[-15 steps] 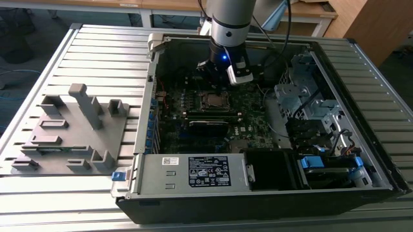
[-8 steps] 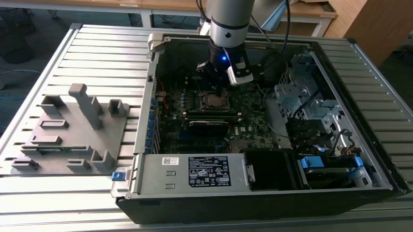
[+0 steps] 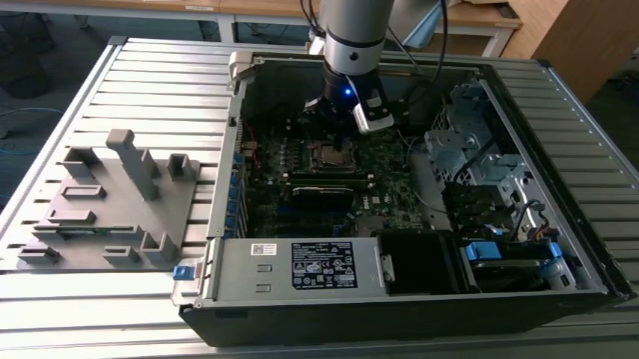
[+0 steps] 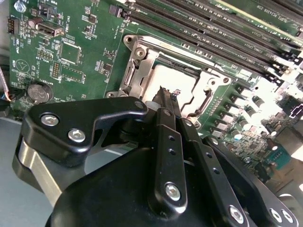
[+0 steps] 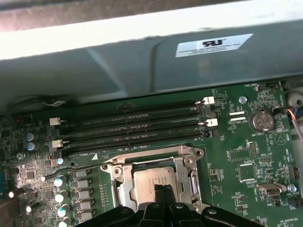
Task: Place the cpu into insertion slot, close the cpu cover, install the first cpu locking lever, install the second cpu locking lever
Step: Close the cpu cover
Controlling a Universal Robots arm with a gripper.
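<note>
Pincer (image 4: 166,94): narrow, fingers drawn together with nothing between them, tips right above the cpu (image 4: 182,80); contact cannot be told.
Cpu: flat in the insertion slot (image 3: 330,155), silver top showing.
Cpu cover (image 5: 191,158): down flat, framing the cpu.
Around: black memory strips (image 5: 132,127) just beside the slot on the green circuit board (image 4: 90,61).
Setting: arm (image 3: 355,30) reaching into an open computer case (image 3: 420,314) on the slatted table (image 3: 160,67); grey fixture (image 3: 110,202) at the exterior view's left.

A ribbed grey metal surface (image 3: 90,314) runs from nine to six o'clock. Wooden desks (image 3: 250,9) stand at twelve, a wooden cabinet (image 3: 574,37) at two, and dark floor (image 3: 40,82) at ten.
</note>
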